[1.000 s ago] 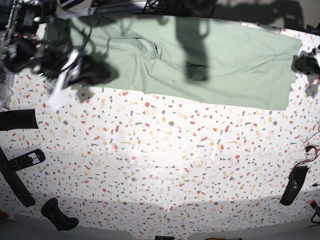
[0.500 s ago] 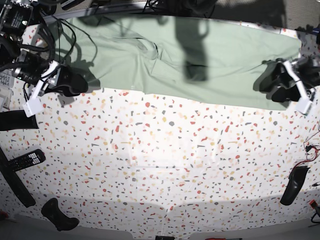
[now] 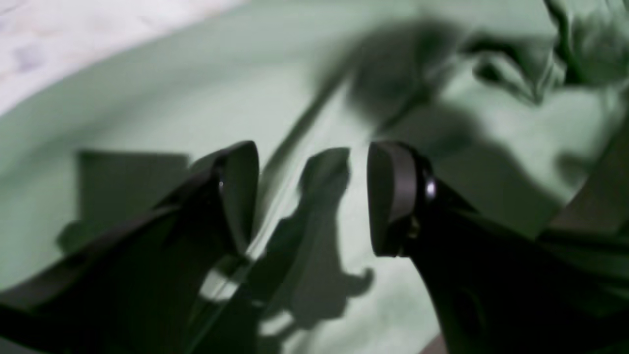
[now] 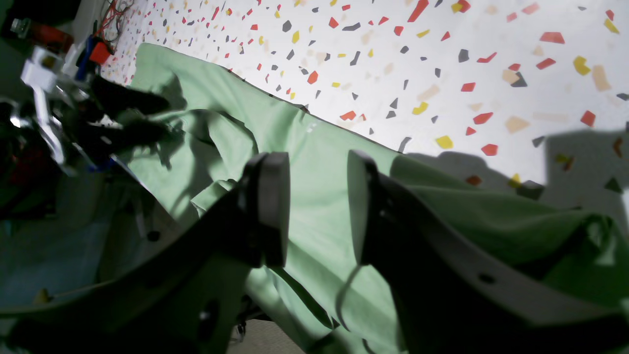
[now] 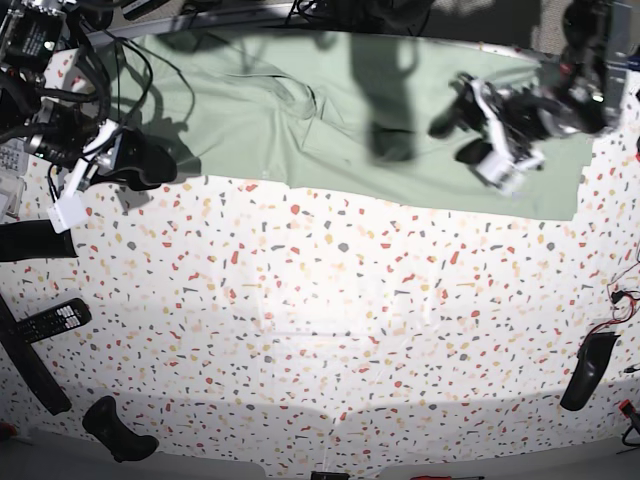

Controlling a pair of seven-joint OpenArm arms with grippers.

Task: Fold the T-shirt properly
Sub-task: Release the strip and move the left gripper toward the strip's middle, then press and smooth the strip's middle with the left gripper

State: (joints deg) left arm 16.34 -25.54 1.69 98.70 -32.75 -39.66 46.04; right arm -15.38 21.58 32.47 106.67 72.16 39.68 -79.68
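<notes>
Your T-shirt [image 5: 340, 130] lies as a long band along the far table [image 5: 330, 330] edge, so cross folds remain. The left gripper [image 5: 455, 125] hovers above it, fingers apart, empty; the right gripper [image 4: 317, 206] at its other end, fingers apart too.

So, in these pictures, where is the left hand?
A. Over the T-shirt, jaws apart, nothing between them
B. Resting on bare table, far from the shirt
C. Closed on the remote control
A: the left hand hangs over the green T-shirt with an open gap between its jaws.
</notes>
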